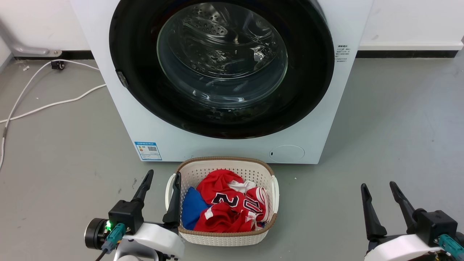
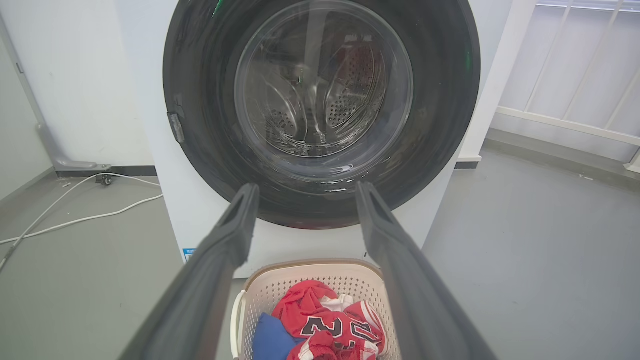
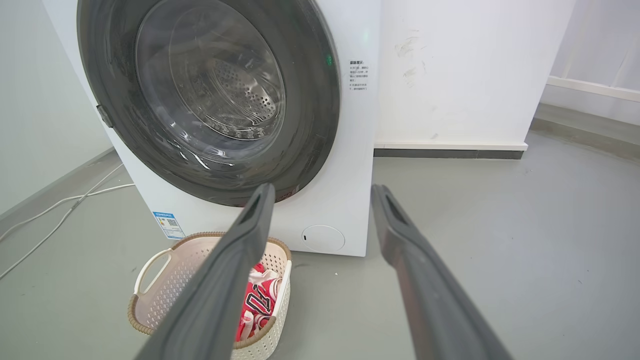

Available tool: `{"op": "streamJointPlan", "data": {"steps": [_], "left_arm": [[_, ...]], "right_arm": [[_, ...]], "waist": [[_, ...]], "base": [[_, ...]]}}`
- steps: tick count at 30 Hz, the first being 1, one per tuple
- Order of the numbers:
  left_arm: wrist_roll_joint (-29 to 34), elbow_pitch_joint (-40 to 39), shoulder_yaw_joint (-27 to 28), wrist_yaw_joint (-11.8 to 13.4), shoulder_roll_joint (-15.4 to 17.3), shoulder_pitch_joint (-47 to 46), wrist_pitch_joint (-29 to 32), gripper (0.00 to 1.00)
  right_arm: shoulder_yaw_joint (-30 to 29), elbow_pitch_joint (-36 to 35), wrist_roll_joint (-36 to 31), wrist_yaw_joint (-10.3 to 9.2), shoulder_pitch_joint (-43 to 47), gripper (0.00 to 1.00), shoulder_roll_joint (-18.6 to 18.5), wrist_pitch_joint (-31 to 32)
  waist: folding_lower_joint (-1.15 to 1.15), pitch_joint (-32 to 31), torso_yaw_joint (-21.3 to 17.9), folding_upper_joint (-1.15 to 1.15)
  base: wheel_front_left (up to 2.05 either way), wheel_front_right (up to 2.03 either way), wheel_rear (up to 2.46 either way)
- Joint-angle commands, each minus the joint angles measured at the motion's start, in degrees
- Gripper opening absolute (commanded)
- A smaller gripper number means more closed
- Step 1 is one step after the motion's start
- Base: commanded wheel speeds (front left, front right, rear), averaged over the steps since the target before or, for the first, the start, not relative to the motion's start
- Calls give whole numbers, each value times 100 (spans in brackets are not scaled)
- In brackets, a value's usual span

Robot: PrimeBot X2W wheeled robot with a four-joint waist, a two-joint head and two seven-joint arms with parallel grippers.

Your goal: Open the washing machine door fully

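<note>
1. The washing machine door fills the upper middle of the frame, shut flush against the white machine. Its small grey hinge sits on the left rim, so a pull must probably begin at the right rim.
2. A laundry basket stands just before the machine, likely waiting for loading.
3. The left jaws, lower left, are spread and empty, just beside the basket and aimed toward the door.
4. The right jaws, lower right, are also spread and empty, well apart from the basket.
</note>
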Motion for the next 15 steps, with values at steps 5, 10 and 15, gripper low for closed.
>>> {"op": "streamJointPlan", "data": {"steps": [5, 10, 15], "left_arm": [[88, -11, 28, -22, -11, -23, -17, 100], [152, -34, 60, -20, -21, -15, -17, 100], [198, -66, 101, -12, -28, -14, -17, 100]], "right_arm": [[-7, 52, 49, -1, -113, 100, 23, -58], [0, 93, 116, -2, -117, 0, 24, -86], [-35, 79, 1052, -2, -169, 0, 40, -145]], "waist": [[0, 15, -5, 0], [0, 24, -10, 0], [0, 38, -23, 0]], "base": [[0, 0, 0], [0, 0, 0], [0, 0, 0]]}}
